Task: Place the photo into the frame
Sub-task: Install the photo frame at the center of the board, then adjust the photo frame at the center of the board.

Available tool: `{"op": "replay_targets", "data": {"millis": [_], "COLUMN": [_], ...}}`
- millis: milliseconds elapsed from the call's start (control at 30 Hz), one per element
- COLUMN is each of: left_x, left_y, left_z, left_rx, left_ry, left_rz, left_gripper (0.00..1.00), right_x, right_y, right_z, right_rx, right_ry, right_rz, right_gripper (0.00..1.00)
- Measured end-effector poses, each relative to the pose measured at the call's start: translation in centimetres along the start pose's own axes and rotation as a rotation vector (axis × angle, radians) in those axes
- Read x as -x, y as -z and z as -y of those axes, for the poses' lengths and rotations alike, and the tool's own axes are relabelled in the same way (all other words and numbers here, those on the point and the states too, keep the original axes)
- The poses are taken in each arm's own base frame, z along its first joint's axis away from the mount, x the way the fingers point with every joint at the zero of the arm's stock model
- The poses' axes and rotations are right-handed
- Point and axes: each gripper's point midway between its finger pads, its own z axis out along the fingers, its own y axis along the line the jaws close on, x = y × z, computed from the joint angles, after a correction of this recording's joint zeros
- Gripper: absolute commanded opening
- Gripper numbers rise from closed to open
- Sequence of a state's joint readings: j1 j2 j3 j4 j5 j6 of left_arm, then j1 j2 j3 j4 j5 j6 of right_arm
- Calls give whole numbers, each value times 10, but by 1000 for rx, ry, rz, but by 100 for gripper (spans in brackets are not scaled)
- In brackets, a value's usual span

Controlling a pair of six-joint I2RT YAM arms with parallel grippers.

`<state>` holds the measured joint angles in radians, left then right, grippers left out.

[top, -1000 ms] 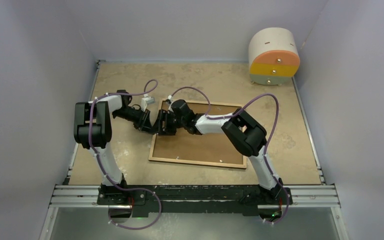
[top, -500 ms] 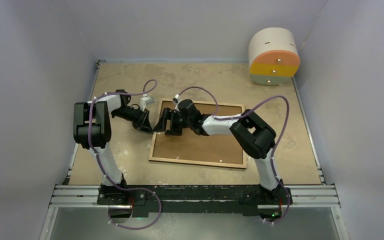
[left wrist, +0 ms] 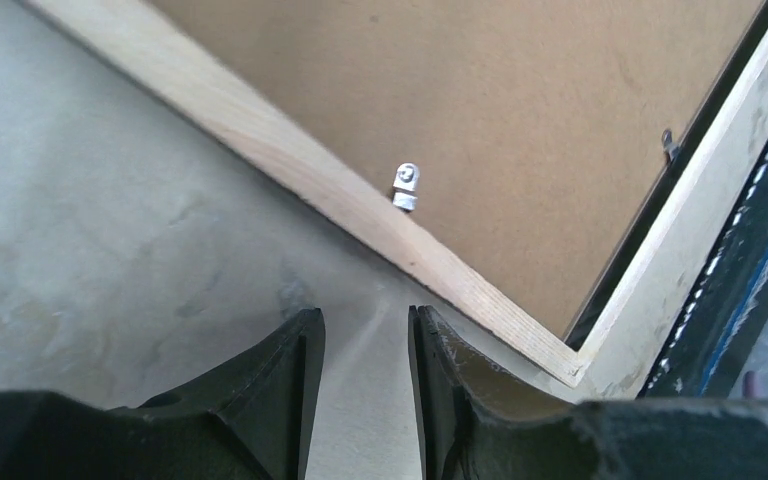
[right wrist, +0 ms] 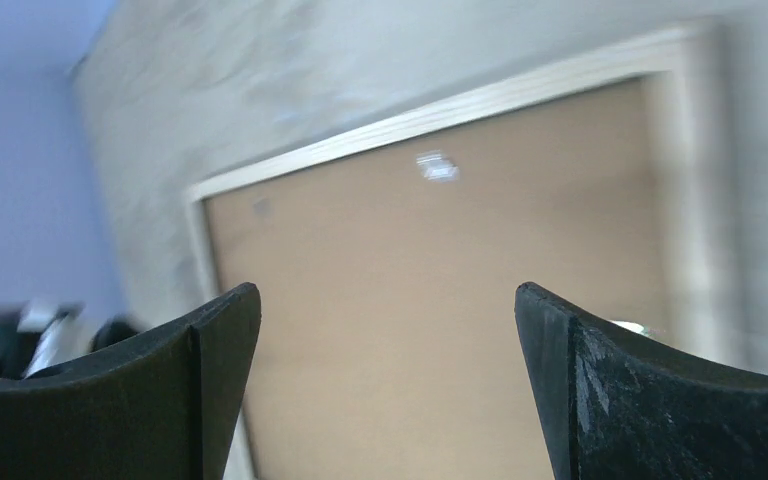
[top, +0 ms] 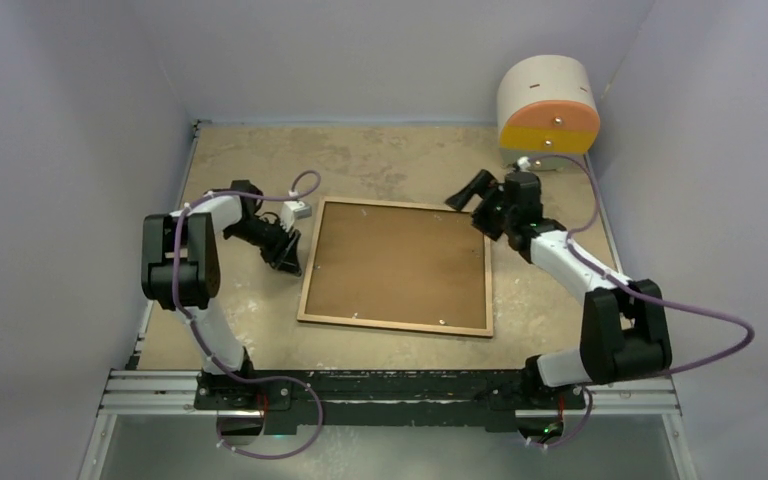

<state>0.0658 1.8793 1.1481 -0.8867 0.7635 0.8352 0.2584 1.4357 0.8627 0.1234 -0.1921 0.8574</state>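
The frame (top: 395, 325) lies back side up on the table, its light wood rim around a brown backing board (top: 400, 260). The photo is hidden. My left gripper (top: 290, 262) sits low beside the frame's left edge, open a small way with only table between its fingers. In the left wrist view the wood rim (left wrist: 290, 160), a small metal tab (left wrist: 406, 185) and the board (left wrist: 480, 100) lie just ahead of that gripper (left wrist: 365, 325). My right gripper (top: 475, 203) hangs above the frame's far right corner, open wide and empty. The right wrist view is blurred and looks across the board (right wrist: 440, 260) between the fingers of that gripper (right wrist: 388, 300).
A round white drawer unit (top: 548, 108) with orange and yellow fronts stands at the back right corner. Pale lavender walls close the table on three sides. A metal rail (top: 390, 390) with the arm bases runs along the near edge.
My right arm has swung from over the frame's left part to its far right corner, and its jaws have opened wide. The left gripper has opened slightly and drawn a little away from the frame.
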Motion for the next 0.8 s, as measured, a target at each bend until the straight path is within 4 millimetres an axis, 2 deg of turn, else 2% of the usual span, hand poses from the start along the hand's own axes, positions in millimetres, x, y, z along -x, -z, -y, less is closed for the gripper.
{"op": "replay_targets", "data": {"millis": [67,133,167,267,400,500,567,633,800], "left_x": [-3,-4,-4,-5,-6,-6,-7,-7,-14], "left_y": [-4,-8,-9,-10,-10,-11,-11,-11,-10], "left_z": [7,12,14,14,14,15,15,16,20], "left_rx": [14,25,32,56,80,91,96,99,107], "left_ry": [-40,-78,-96,-134,-167,-184,-203,-224,-251], "left_rz": [-27,-52,-62,-82,-96,-106,-111,-117,-163], "left_gripper": [40,40,40,40,40,40,40,40,40], "right_x": [16,20,19,14,7,-3,8,3,15], "right_y": [10,21,25,32,23,5,-10,-25,-76], "right_z": [41,83,98,126,139,149,134,126,93], "right_rx": [-116,-237,-284,-367,-392,-395,-346,-331,-301], "right_ry": [-27,-47,-51,-50,-32,-31,-12,18,137], "right_rz": [59,89,94,92,56,0,10,-24,-30], "right_gripper": [99,99,99,99,98,96,96,96,96]}}
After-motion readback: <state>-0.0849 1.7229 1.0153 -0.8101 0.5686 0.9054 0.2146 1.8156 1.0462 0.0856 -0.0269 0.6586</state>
